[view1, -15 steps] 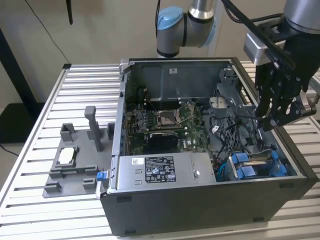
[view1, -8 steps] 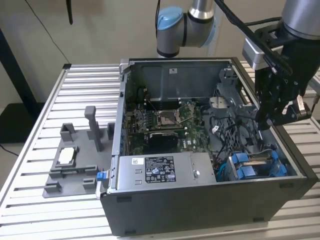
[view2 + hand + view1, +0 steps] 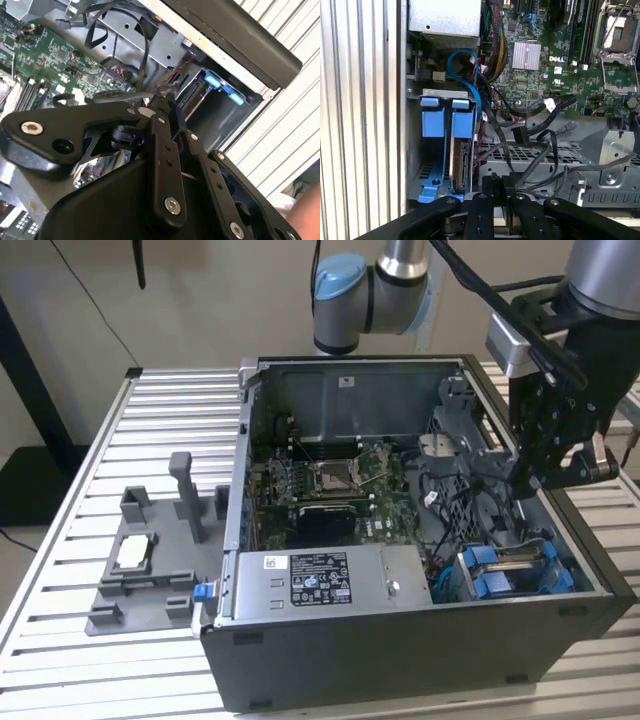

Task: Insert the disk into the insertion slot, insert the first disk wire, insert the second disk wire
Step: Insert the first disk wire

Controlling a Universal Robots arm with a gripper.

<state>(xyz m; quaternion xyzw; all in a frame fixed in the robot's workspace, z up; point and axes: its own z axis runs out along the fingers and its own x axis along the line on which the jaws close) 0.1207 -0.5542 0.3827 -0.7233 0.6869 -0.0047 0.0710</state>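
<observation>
While the tool [image 3: 502,184] hovers among black cables [image 3: 540,125], its grip cannot be told, disk [image 3: 461,165] slotted

Soft, even light; the table [image 3: 60,640] slats glare pale at lower left, the computer case [image 3: 400,400] interior is shaded

1 PC case [image 3: 400,660], 2 blue carriers [image 3: 433,125], 1 mobo [image 3: 330,485].

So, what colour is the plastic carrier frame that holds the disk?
Bright blue; the carrier frame shows best in the first wrist view.
</observation>
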